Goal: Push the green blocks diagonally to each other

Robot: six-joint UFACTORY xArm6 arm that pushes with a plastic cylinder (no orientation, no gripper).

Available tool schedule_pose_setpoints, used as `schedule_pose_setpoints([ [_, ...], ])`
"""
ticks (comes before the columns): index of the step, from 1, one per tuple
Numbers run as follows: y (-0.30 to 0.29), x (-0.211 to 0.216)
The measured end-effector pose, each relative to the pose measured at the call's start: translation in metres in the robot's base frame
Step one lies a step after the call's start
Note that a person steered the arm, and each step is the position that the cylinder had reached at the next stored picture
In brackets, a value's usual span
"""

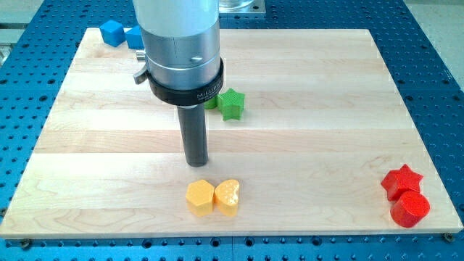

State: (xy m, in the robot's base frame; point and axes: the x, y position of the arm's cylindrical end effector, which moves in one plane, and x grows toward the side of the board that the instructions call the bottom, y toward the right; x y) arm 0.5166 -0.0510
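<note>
1. Worktop [304,87]: pale wood board on a blue perforated base. My tip [196,162] sits on bare wood at about the board's centre, with the arm's grey housing looming above it.

2. No claw on this rig, so nothing spreads or pinches; the tool is a plain dark rod, and only its end does the work.

3. Task pieces: green star block [232,104] lies up and to the view's right of my tip, near but apart from it. A second green block [211,104] shows as a sliver just left of the star, mostly hidden behind the rod and collar; its shape cannot be made out. The two look as if they touch or nearly touch, roughly side by side.

4. Other pieces:
   - yellow hexagon block [199,196] and yellow heart block [228,196], touching, just below my tip;
   - red star block [402,180] and red round block [410,209], at the view's bottom right;
   - two blue blocks [112,32], view's top left, one partly hidden.

5. Handling judgement: the green blocks look small, light, rigid and not fragile, and should slide easily on smooth wood. No hold is possible, only pushing. The star's points may make it spin, so press on a flat or notch in line with its centre, nudging one green block up or down to offset the pair.
</note>
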Motion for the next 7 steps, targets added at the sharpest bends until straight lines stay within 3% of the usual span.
schedule_pose_setpoints([
  [1,0.000,0.000],
  [2,0.006,-0.027],
  [5,0.018,-0.127],
  [6,0.014,-0.186],
  [7,0.038,-0.205],
])
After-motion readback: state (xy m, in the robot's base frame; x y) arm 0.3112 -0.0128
